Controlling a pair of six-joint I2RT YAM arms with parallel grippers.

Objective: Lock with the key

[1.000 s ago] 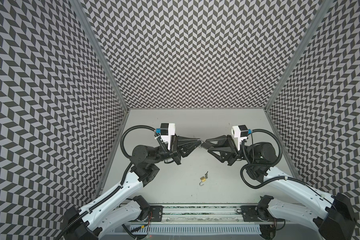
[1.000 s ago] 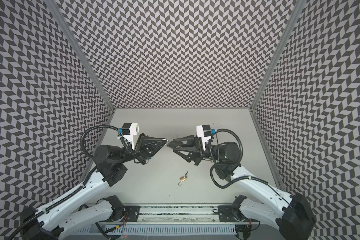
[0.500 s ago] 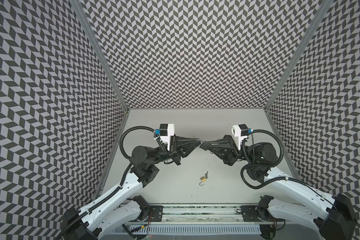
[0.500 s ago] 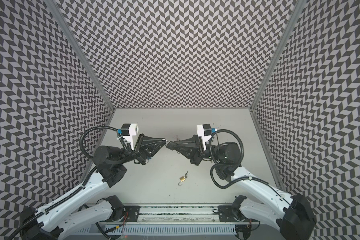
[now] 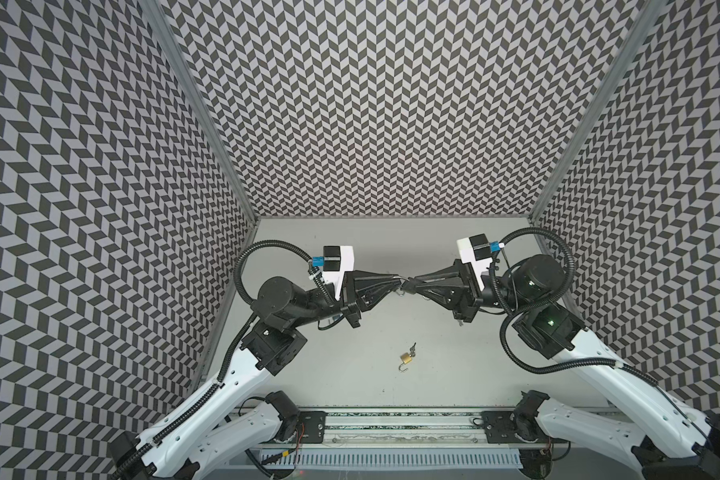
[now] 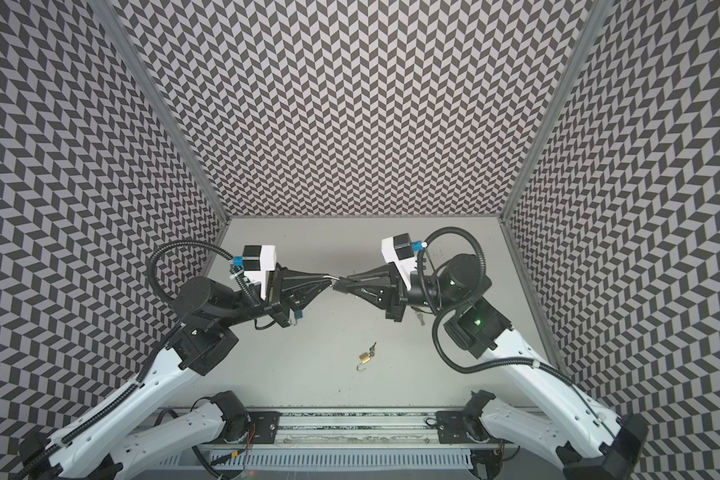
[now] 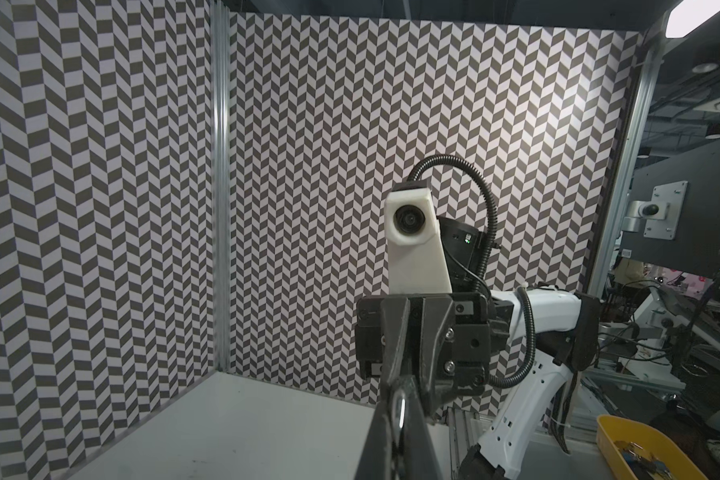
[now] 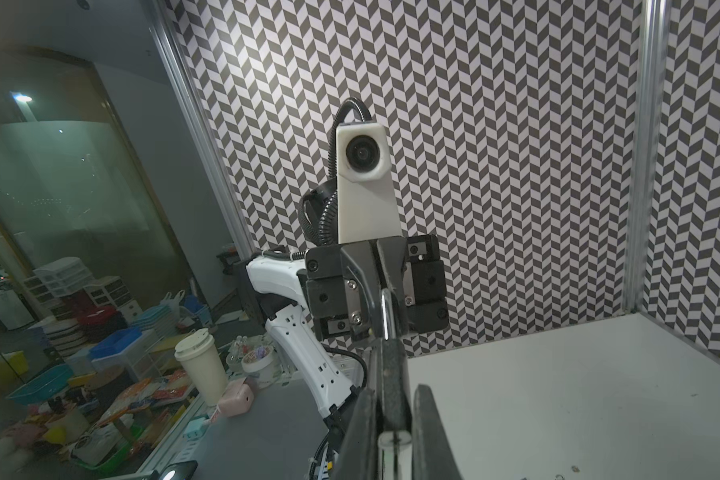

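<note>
Aloft, a dark padlock is held by its silver shackle in the left gripper (image 5: 400, 281), with the right gripper (image 5: 409, 283) at its other end. The open-shackled padlock (image 5: 406, 358), key (image 5: 412, 346) touching it, is seen on the table (image 5: 341, 374) at six o'clock of them.

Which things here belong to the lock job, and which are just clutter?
Belongs to the job:
- brass padlock, shackle open, on the table
- dark keys at the padlock
- dark padlock with a silver shackle, gripped where the left gripper and right gripper meet

Lying about, outside the cell:
- white cup
- yellow tray
- blue basket
</note>
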